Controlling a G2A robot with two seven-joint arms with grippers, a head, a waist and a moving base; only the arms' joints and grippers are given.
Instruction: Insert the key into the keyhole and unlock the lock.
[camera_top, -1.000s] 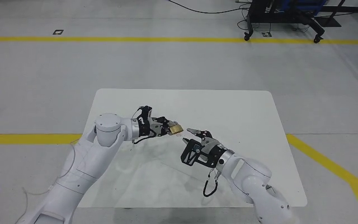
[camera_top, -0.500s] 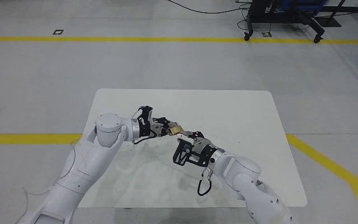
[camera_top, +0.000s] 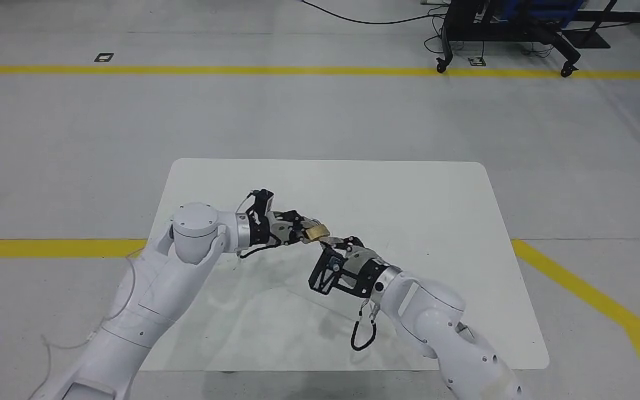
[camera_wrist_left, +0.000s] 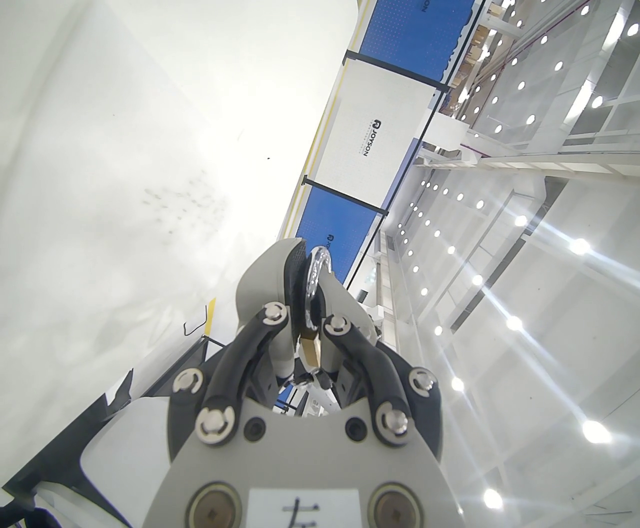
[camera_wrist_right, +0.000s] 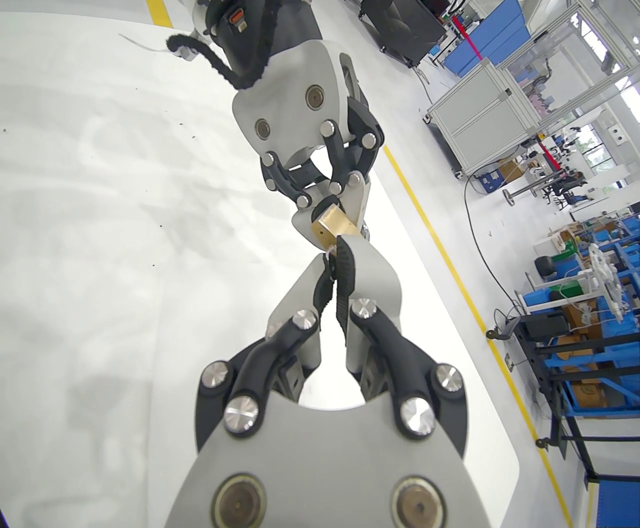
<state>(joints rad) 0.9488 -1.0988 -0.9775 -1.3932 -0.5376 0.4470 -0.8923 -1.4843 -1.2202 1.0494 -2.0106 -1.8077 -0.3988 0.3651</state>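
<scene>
— As things stand, where's the lock (camera_wrist_right: 334, 227)?
— Clamped in my left gripper (camera_top: 298, 228), above the table (camera_top: 450, 200), brass end outward.
— And your right gripper (camera_wrist_right: 336, 250)?
— At the lock's brass end, fingers pinched together, tips touching it. What they pinch is too small to tell.

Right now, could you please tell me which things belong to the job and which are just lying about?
Job: padlock in the left end effector; key, mostly hidden, in the right end effector.
Lying about: black cart and cable on the floor beyond the table.
</scene>
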